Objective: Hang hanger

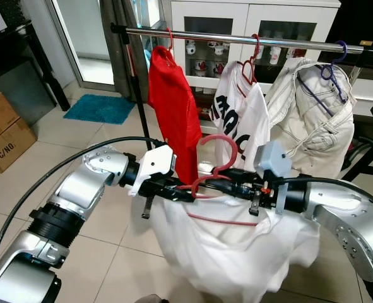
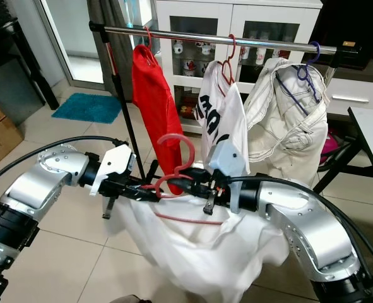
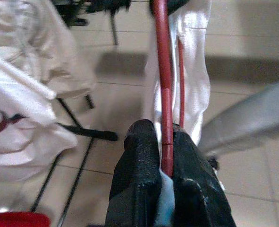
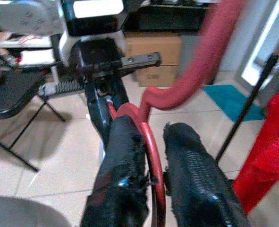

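A red hanger point(image 1: 227, 148) carrying a white garment point(image 1: 236, 252) is held level in front of the clothes rail point(image 1: 205, 36), its hook pointing up below the bar. My left gripper point(image 1: 185, 193) is shut on one arm of the hanger; the wrist view shows the red hanger point(image 3: 166, 118) pinched between the black fingers point(image 3: 139, 161). My right gripper point(image 1: 214, 183) comes in from the other side. Its fingers point(image 4: 122, 156) stand slightly apart around the hanger's arm point(image 4: 153, 165), which rests against one finger with a thin gap to the other.
On the rail hang a red shirt point(image 1: 173, 113), a white printed shirt point(image 1: 240, 126) and a cream jacket point(image 1: 312, 120) on a purple hanger. The rack's black post point(image 1: 136, 88) stands at left. A cardboard box point(image 1: 3, 132), blue mat point(image 1: 101, 107) and white cabinet point(image 1: 236, 19) lie beyond.
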### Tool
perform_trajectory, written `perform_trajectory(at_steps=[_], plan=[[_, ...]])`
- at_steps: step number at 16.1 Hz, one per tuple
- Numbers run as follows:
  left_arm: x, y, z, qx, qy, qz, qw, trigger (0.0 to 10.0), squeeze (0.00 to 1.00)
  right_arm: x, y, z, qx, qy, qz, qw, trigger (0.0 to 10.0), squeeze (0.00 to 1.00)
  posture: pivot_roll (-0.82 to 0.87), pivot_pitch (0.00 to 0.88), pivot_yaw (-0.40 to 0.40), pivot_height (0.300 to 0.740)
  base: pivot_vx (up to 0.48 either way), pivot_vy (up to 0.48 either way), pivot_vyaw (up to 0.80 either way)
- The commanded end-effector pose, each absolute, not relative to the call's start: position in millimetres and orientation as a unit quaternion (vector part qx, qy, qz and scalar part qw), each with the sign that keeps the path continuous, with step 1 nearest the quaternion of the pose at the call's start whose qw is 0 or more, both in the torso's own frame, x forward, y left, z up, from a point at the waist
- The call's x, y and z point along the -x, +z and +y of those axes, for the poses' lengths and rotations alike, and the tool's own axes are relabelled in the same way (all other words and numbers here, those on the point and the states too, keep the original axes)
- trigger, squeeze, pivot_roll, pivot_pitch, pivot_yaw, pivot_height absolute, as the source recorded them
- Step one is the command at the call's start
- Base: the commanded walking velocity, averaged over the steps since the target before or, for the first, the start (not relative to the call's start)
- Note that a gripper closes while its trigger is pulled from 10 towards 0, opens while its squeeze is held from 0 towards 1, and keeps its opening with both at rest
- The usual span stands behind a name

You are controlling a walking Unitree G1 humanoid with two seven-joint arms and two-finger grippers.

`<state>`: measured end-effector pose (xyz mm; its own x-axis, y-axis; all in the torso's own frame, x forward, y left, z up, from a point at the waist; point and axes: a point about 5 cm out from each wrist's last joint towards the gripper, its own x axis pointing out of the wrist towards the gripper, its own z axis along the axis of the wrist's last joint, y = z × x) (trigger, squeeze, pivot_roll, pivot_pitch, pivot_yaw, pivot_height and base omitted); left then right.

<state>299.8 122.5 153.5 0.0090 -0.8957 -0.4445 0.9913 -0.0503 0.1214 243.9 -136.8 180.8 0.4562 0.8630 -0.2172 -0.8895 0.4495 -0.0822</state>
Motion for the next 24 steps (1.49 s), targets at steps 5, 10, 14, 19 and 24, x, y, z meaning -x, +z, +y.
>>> perform_trajectory(at_steps=[5, 10, 14, 19, 24], plan=[[-310, 155, 130, -0.224, -0.616, 0.116, 0.746, 0.0, 0.0, -251, 185, -159, 0.065, 0.413, 0.076, 0.905, 10.0, 1.0, -0.12, 0.0, 0.059, 0.74, 0.0, 0.0, 0.0], [-310, 148, 139, -0.218, -0.573, 0.134, 0.778, 0.0, 0.0, -253, 172, -168, 0.084, 0.297, 0.099, 0.946, 10.0, 1.0, -0.13, 0.0, 0.073, 0.74, 0.0, 0.0, 0.0], [-315, 145, 141, -0.216, -0.541, 0.134, 0.802, 0.0, 0.0, -245, 158, -169, 0.073, 0.24, 0.146, 0.957, 10.0, 0.0, -0.14, 0.0, 0.077, 0.74, 0.0, 0.0, 0.0], [-312, 147, 134, -0.211, -0.549, 0.122, 0.799, 0.0, 0.0, -250, 137, -160, 0.069, 0.149, 0.192, 0.968, 10.0, 0.0, -0.15, 0.0, 0.077, 0.74, 0.0, 0.0, 0.0], [-308, 147, 134, -0.211, -0.552, 0.121, 0.798, 0.0, 0.0, -262, 133, -157, 0.05, 0.097, 0.194, 0.975, 10.0, 0.0, -0.14, 0.0, 0.062, 0.74, 0.0, 0.0, 0.0]])
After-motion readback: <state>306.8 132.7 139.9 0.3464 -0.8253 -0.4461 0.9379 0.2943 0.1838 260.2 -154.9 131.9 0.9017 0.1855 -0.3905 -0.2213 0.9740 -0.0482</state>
